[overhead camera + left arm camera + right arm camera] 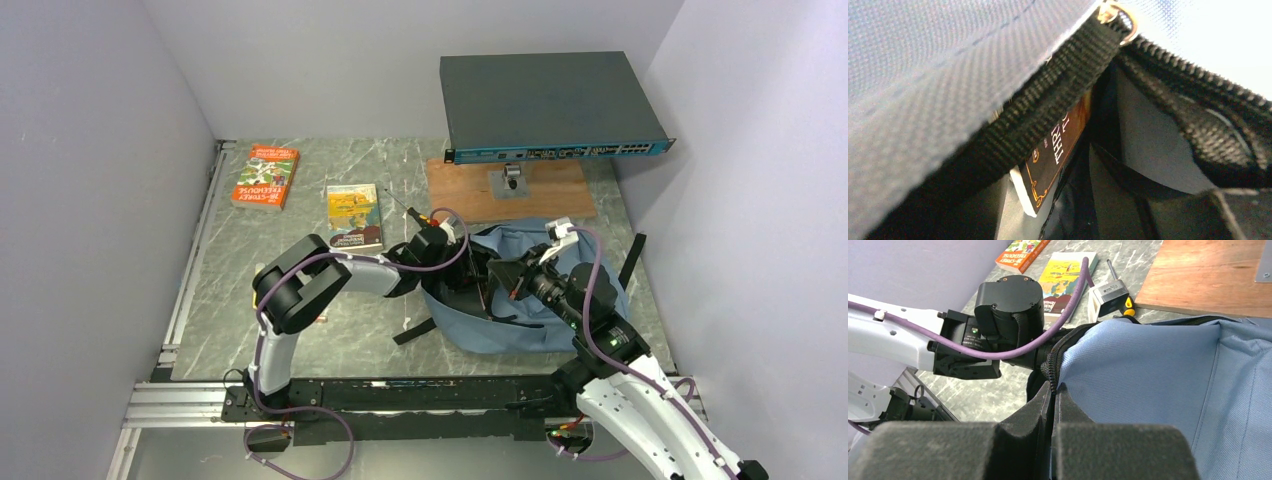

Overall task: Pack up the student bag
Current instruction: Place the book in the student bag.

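Overhead, left-wrist and right-wrist views of a two-arm rig at a grey marbled desk [220,260] enclosed by pale walls

A dark grey flat equipment box [545,100] stands raised on a small post over a wooden board [460,190] at the far right of the desk. Just in front of the board lies the student bag [500,335], blue-grey fabric with black straps, on the right half of the desk between the two arms, its mouth facing left.

The left arm [300,285] reaches rightward and its end enters the mouth of the bag. The left fingers [472,268] are partly behind the bag's rim, and they stand more than half open. The right arm [640,400] leans over the bag from the near right. The right fingers [1053,395] are pressed together on the bag's black zipped edge, pinching it.

Two books lie flat on the far left of the desk, apart from each other and outside the bag: an orange book [266,176] near the left wall and a yellow book [354,216] nearer the bag. A dark book [1058,155] with gold ornament and white lettering sits inside the bag, partly covered by the black webbing edge. A small metal zip ring [1118,15] hangs at the top of that edge
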Controlling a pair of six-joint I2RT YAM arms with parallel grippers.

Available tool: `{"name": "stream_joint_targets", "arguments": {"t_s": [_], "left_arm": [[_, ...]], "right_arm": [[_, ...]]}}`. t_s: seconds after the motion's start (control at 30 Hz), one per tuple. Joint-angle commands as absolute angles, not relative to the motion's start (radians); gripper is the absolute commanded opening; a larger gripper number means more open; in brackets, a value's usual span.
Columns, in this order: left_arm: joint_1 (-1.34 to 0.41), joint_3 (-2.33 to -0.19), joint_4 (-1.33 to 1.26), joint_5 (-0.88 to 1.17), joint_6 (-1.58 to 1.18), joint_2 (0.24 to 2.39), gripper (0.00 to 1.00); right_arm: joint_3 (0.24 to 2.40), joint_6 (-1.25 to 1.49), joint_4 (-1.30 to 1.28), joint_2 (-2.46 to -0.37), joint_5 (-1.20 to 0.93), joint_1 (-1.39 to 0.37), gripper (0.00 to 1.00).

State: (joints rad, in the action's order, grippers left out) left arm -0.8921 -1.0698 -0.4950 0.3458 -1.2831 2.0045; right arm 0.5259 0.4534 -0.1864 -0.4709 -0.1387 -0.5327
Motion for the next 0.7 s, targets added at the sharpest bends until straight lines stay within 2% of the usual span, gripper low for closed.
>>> {"name": "stream_joint_targets", "arguments": {"t_s": [0.0,0.1,0.27,0.37,0.4,0.5,0.67], "left_arm": [[-0.88,-1.054,-0.435,0.393,-1.231,1.961,0.63],[-0.874,-1.048,-0.439,0.395,-1.236,1.975,0.6],[-0.878,-1.156,-0.392,0.391,-1.208,2.025,0.34],[-0.891,-1.241,-0.342,0.387,-1.171,2.054,0.22],[-0.894,-1.261,-0.341,0.394,-1.165,2.063,0.21],[-0.894,-1.279,-0.347,0.426,-1.157,2.07,0.24],[-0.876,-1.232,-0.267,0.466,-1.109,2.009,0.45]], "right_arm": [[0.532,0.462,-0.117,-0.454,-0.146,-0.535,0.0],[0.533,0.462,-0.121,-0.451,-0.139,-0.535,0.0],[0.549,0.457,-0.125,-0.47,-0.145,-0.535,0.0],[0.548,0.462,-0.117,-0.477,-0.149,-0.535,0.0],[0.548,0.462,-0.117,-0.478,-0.15,-0.535,0.0],[0.549,0.458,-0.124,-0.479,-0.143,-0.535,0.0],[0.545,0.448,-0.133,-0.476,-0.122,-0.535,0.0]]}}
